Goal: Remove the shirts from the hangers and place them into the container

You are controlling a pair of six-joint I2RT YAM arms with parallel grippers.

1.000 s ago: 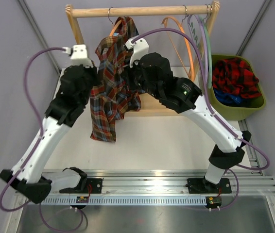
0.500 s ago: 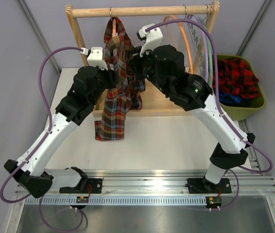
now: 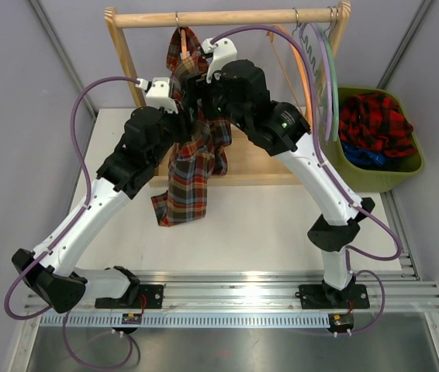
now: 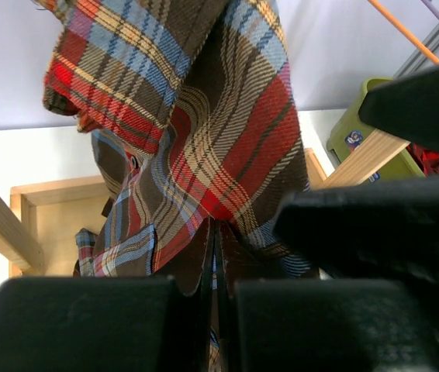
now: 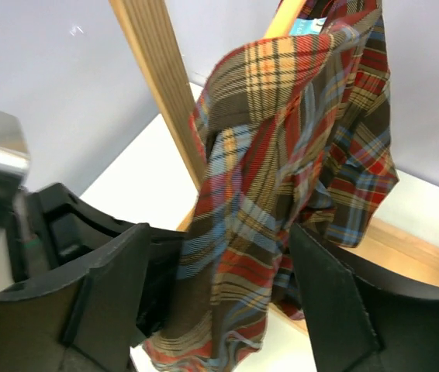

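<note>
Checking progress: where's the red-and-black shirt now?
In the top view, the red-and-black shirt lies in the green bin at far right, over a blue shirt, beside the rack.

**Arm posture, overhead and wrist views.** Both arms rose from their bases and leaned inward, forming an arch whose wrists met high at the centre. The left arm (image 3: 95, 213) stretched up and to the right, its elbow sharply folded. The right arm (image 3: 316, 174) bent only slightly at a low elbow, then reached up and to the left. The left gripper (image 4: 213, 236) had its fingers pressed together, pinching a fold of the tartan shirt (image 4: 227, 139). The right gripper (image 5: 219, 263) stood with its jaws wide apart, the same cloth hanging between them unclamped.
</note>
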